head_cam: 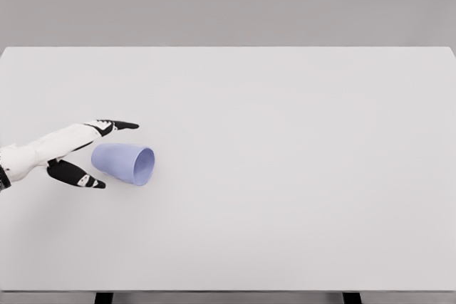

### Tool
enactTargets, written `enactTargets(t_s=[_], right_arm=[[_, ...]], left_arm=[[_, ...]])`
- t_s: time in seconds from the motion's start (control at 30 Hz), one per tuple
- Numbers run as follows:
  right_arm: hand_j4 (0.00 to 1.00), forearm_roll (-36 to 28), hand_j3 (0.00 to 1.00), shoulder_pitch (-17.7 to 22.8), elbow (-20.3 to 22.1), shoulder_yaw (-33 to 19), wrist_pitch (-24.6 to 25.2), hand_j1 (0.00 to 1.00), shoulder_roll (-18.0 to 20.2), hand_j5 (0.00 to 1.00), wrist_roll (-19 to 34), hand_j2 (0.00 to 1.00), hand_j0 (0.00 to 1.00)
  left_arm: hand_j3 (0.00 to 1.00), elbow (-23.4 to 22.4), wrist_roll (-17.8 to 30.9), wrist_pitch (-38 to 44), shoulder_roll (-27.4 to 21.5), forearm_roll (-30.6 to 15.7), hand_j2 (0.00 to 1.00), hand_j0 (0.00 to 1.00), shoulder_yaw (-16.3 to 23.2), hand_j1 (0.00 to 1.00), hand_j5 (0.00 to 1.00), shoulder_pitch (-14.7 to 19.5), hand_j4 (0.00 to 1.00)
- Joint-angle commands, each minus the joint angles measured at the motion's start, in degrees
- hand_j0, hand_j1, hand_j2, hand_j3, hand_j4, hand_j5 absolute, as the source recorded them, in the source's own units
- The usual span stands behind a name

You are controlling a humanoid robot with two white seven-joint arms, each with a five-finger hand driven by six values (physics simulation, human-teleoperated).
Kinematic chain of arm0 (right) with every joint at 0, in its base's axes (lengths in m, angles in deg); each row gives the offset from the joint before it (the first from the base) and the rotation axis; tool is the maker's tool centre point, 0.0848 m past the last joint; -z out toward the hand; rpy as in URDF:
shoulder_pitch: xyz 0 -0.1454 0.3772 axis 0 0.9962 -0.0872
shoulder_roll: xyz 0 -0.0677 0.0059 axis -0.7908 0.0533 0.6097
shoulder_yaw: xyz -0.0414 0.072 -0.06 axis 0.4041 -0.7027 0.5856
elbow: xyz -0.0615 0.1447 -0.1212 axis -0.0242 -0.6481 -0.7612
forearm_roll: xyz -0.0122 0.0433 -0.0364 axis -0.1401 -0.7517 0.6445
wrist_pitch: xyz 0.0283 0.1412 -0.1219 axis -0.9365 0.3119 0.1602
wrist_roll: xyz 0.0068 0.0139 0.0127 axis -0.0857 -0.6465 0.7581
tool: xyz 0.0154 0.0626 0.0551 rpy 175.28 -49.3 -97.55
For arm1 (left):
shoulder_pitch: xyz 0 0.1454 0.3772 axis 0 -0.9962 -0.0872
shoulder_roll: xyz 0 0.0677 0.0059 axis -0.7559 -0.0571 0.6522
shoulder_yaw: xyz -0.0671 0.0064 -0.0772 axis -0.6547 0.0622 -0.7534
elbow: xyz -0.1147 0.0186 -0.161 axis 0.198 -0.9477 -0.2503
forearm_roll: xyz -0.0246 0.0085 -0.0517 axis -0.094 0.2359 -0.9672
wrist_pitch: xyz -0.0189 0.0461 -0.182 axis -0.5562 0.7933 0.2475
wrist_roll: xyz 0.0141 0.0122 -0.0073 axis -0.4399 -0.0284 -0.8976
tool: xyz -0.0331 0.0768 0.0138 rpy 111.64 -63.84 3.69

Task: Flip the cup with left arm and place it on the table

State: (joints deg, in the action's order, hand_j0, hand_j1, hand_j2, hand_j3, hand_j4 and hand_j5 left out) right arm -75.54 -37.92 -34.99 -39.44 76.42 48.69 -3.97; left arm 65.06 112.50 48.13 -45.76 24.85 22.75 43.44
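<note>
A light blue cup (123,163) lies on its side on the white table (285,140), left of the middle, with its mouth facing right. My left hand (107,153) comes in from the left edge and sits at the cup's closed base. Its fingers are spread: one black-tipped finger (121,125) reaches out just above the cup, and another (80,176) lies below and left of it. The cup's base sits between them; I cannot tell whether they touch it. My right arm does not show.
The table's near edge (228,290) runs along the bottom, with two dark legs under it. A grey wall stands behind the far edge.
</note>
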Motion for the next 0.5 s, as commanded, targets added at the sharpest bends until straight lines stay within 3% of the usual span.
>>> enactTargets(t_s=[0.0, 0.07, 0.47], right_arm=[[1.00, -0.1, 1.00, 0.0, 0.0, 0.0, 0.0, 1.00, 0.0, 1.00, 0.0, 1.00, 1.00], [1.00, -0.1, 1.00, 0.0, 0.0, 0.0, 0.0, 1.00, 0.0, 1.00, 0.0, 1.00, 1.00], [1.00, 0.0, 1.00, 0.0, 0.0, 0.0, 0.0, 1.00, 0.0, 1.00, 0.0, 1.00, 1.00]], left_arm=[[1.00, 0.0, 0.0, 0.2, 2.8, 3.0, 1.00, 1.00, 1.2, 1.00, 1.00, 0.1, 1.00], [1.00, 0.0, 0.0, 2.2, 4.6, 5.6, 1.00, 1.00, 1.2, 1.00, 1.00, 0.2, 1.00], [1.00, -0.1, 0.0, 4.5, 6.9, 8.6, 1.00, 1.00, 1.2, 1.00, 1.00, 1.0, 1.00]])
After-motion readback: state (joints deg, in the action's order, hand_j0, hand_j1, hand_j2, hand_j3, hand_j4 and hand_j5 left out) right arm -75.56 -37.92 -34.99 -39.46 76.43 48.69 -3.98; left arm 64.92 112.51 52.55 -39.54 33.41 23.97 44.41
